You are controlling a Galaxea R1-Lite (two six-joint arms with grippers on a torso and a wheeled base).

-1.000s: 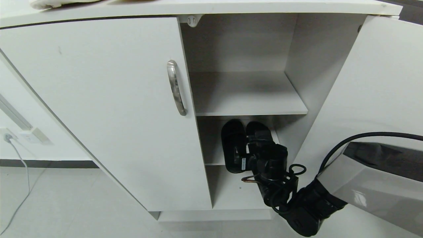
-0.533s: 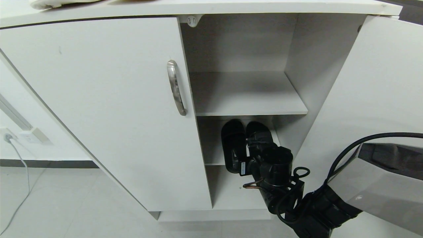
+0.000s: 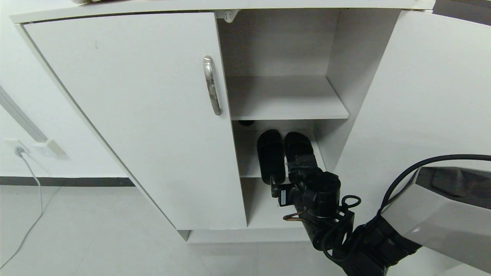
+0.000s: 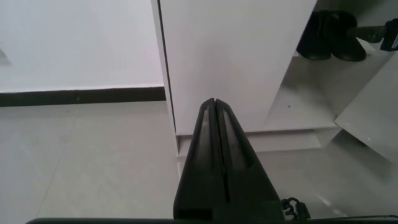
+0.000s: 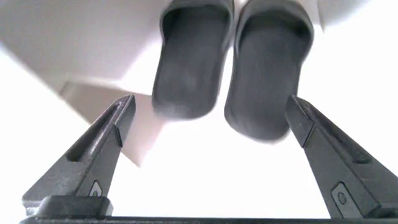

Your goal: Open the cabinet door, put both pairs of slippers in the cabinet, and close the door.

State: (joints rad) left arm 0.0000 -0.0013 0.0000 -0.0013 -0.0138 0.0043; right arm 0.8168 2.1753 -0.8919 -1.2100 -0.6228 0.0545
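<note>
A pair of black slippers (image 3: 271, 153) lies side by side on the lower shelf of the white cabinet (image 3: 284, 99), heels toward me and a little over the shelf edge. My right gripper (image 3: 288, 177) is open just in front of those heels, touching nothing. In the right wrist view its fingers (image 5: 115, 134) stand wide on either side of the slippers (image 5: 267, 68). The left gripper (image 4: 214, 102) is shut and empty, low over the floor, pointing at the cabinet's base. The slippers (image 4: 329, 37) also appear inside the cabinet in the left wrist view.
The right door (image 3: 414, 96) stands swung open beside my right arm. The left door (image 3: 134, 115) is shut, with a metal handle (image 3: 212, 85). The upper shelf is bare. A wall socket with a cable (image 3: 17, 150) sits far left above the tiled floor.
The whole head picture has shifted, so the camera moved. The right gripper has drawn back a little from the slippers' heels, and the slippers stay on the shelf.
</note>
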